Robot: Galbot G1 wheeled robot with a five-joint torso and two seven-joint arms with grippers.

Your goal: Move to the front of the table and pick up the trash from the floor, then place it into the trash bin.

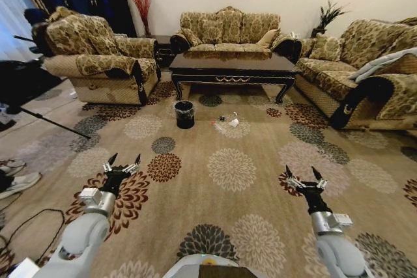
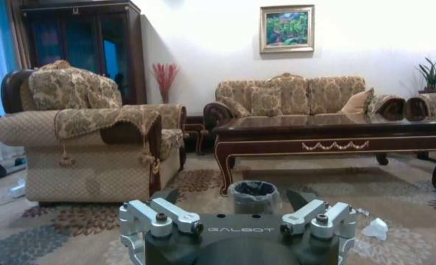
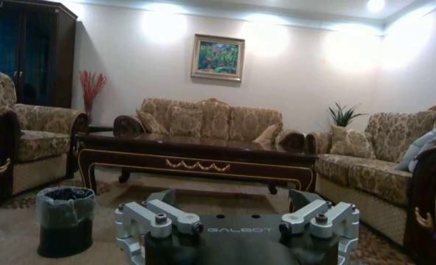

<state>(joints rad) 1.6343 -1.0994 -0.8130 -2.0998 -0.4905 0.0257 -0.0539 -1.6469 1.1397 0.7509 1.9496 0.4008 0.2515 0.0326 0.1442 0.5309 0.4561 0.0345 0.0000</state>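
Lying crosswise ahead, table [image 1: 233, 64], trash [image 1: 225, 122] before it

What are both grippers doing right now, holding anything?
Left gripper: open, empty, held above the floor.
Right gripper: open, empty, held above the floor.

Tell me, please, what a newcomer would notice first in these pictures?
First, the two grippers, left and right, held open and empty low over the floor. Beyond them, the table stands among the sofas, with the trash bin before its left end and the trash scattered just right of the bin.
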